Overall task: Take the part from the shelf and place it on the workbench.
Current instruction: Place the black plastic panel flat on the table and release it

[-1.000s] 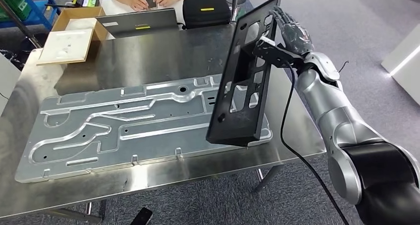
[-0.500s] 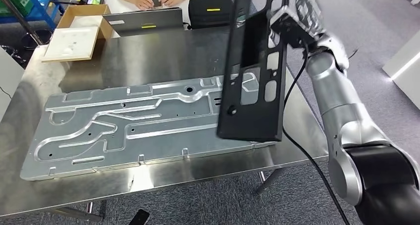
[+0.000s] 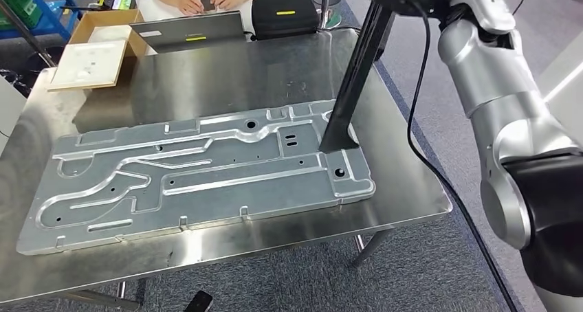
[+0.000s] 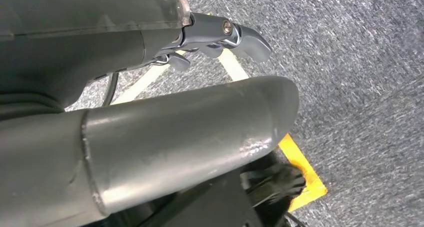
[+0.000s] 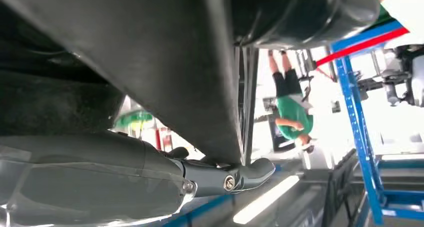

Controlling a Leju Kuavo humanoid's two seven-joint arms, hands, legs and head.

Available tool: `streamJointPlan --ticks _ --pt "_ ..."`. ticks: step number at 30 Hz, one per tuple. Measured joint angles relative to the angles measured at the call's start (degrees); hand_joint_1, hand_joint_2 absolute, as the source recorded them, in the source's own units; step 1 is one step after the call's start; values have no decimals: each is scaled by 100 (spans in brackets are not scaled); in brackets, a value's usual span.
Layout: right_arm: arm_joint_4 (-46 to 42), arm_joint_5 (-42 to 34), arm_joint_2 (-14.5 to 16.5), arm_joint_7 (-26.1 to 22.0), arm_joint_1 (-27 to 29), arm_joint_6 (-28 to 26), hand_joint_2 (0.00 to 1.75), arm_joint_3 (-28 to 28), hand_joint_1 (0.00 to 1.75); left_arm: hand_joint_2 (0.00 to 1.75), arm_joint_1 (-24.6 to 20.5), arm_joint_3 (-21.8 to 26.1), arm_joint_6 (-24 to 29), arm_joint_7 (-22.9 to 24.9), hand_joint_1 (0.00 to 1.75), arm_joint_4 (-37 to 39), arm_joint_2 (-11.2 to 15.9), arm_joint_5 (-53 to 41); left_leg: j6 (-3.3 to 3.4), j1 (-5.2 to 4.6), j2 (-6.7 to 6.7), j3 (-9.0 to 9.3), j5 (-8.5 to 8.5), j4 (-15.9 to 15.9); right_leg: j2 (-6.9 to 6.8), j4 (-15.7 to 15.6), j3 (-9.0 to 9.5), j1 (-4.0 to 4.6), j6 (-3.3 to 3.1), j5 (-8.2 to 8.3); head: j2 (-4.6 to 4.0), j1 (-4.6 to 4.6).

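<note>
On the steel counter [image 3: 206, 78] lies a long machined aluminium plate [image 3: 199, 171], the landmark here. At its right end the black bracket part [image 3: 354, 78] hangs nearly edge-on, its lower corner just above the plate, gripped at the top by the right hand [image 5: 220, 174]. The hand is lifting and turning the part; it is still held up, tilted. The left hand [image 4: 220, 34] hangs by the floor, fingers open, holding nothing.

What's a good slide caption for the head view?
Right arm holds black panel edge-on above the machined aluminium plate on the steel workbench.
</note>
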Motion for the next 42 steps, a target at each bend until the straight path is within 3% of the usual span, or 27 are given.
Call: streamJointPlan --ticks 2,5,7,9,11,12,14,16,18,21,22,24,26,27,28,30,31,32,36,38,40,41,42 --pt "98 -113 -13 2 -167 -170 0 -46 0 0 20 0 2 1 0 0 1 -3 41 -25 -6 121 45 -283 4 -2 -26 15 56 13 -1 -1" --pt "167 -54 -63 51 -403 -158 0 -80 0 0 47 1 3 2 0 0 -1 -8 132 -10 4 144 89 -366 0 28 -44 4 145 -28 -1 1" --pt "203 -19 -96 57 -543 -77 0 -80 0 0 43 2 3 1 0 0 -7 -9 199 11 13 168 127 -426 -4 404 -203 -6 184 -280 0 3" --pt "243 -11 -109 62 -613 -52 0 -80 0 0 43 2 2 1 0 0 -11 -9 225 6 14 169 127 -428 -4 1140 -539 -2 212 -621 1 4" --pt "287 -10 -121 66 -625 -49 0 -80 0 0 56 2 2 2 0 0 -14 -9 234 4 11 172 120 -417 -5 1526 -733 -6 226 -677 0 5" --pt "302 -9 -124 68 -628 -49 0 -80 0 0 60 2 2 2 0 0 -14 -9 232 4 9 174 115 -408 -5 1383 -673 -7 221 -542 0 4" --pt "316 -9 -125 68 -654 -49 0 -80 0 0 61 2 2 2 0 0 -15 -9 213 2 5 180 92 -386 -8 644 -322 -4 186 -165 -1 4" --pt "325 -8 -122 65 -690 -49 0 -79 0 0 55 2 2 3 0 0 -20 -9 173 -15 2 164 71 -357 -8 67 -48 29 141 21 -1 3" --pt "337 -6 -120 64 -706 -49 0 -78 0 0 52 1 1 6 0 0 -27 -9 126 -26 0 151 68 -354 -2 -43 -7 62 106 22 0 2" --pt "343 -5 -119 66 -711 -49 0 -78 0 0 54 0 1 7 0 0 -31 -9 35 -29 0 114 -38 -253 -11 -94 23 13 23 46 0 2" --pt "343 -5 -117 66 -714 -49 0 -78 0 0 54 0 2 7 0 0 -31 -9 3 -26 1 26 -172 -43 -18 -115 38 -7 -7 54 1 2" --pt "347 -5 -113 66 -715 -48 0 -78 0 0 57 0 2 7 0 0 -31 -9 -42 -4 3 -293 -526 672 -25 -121 45 -10 -40 53 0 2" --pt "364 -6 -108 65 -710 -47 0 -78 0 0 60 0 2 8 0 0 -31 -9 -66 10 5 -564 -674 1216 -20 -115 47 -9 -45 49 -1 2" --pt "372 -6 -107 65 -709 -47 0 -78 0 0 60 0 2 8 0 0 -31 -9 -68 14 6 -564 -584 1187 -14 -112 52 -9 -44 46 0 2" --pt "377 -6 -107 65 -710 -48 0 -78 0 0 61 0 2 8 0 0 -31 -9 -60 15 8 -455 -401 933 -9 -110 61 -10 -38 40 -1 2" --pt "378 -6 -106 65 -718 -49 0 -78 0 0 58 0 2 8 0 0 -28 -9 -22 7 8 -76 -22 134 0 -99 78 0 -7 21 -1 2" --pt "380 -6 -106 65 -724 -49 0 -78 0 0 54 0 2 8 0 0 -27 -9 1 -1 4 65 75 -160 3 -93 77 9 18 16 0 2" --pt "382 -6 -107 65 -728 -49 0 -78 0 0 52 0 2 8 0 0 -27 -9 22 -11 -1 141 105 -324 5 -90 71 18 45 16 1 2" --pt "389 -6 -109 65 -737 -49 0 -78 0 0 56 0 2 7 0 0 -29 -9 157 -12 1 175 141 -440 -1 -33 37 1 164 -38 -1 3" --pt "391 -6 -113 64 -744 -49 0 -78 0 0 49 0 2 6 0 0 -31 -9 225 3 10 192 176 -489 -9 440 -168 -13 203 -335 -1 4" --pt "405 -6 -117 64 -736 -48 0 -78 0 0 50 1 2 7 0 0 -31 -9 246 -3 10 187 178 -489 -10 1197 -523 -15 229 -675 0 4" --pt "416 -6 -119 65 -727 -48 0 -78 0 0 54 2 2 7 0 0 -31 -9 248 -6 10 187 175 -485 -11 1445 -646 -17 236 -733 0 4" --pt "424 -6 -121 65 -723 -47 0 -78 0 0 58 2 2 8 0 0 -31 -9 249 -7 9 187 171 -476 -11 1487 -674 -18 236 -683 0 4"
